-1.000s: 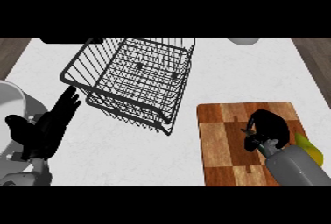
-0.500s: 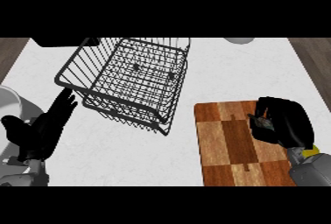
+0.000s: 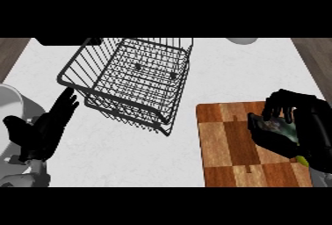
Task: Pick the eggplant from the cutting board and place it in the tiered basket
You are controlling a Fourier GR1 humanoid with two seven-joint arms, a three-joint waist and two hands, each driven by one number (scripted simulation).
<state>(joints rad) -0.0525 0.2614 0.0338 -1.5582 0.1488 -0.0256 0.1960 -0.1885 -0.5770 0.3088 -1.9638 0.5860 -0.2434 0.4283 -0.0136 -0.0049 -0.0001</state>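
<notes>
Risen since a second ago, right hand [image 3: 295, 127] curls around the dark glossy eggplant [image 3: 280, 128].
Below: checkered wooden cutting board [image 3: 236, 145]; left hand [image 3: 42, 129] rests open beside the wire tiered basket [image 3: 133, 79].

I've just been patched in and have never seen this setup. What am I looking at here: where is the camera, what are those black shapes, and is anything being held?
The view is from the robot's head, looking steeply down on a white counter. The black shapes are its two hands. The left hand shows at the left edge, open with straight fingers, holding nothing. The right hand is over the wooden cutting board with its fingers curled round a dark object, apparently the eggplant, which it mostly hides. The black wire tiered basket stands near the middle, with nothing visible inside it.
</notes>
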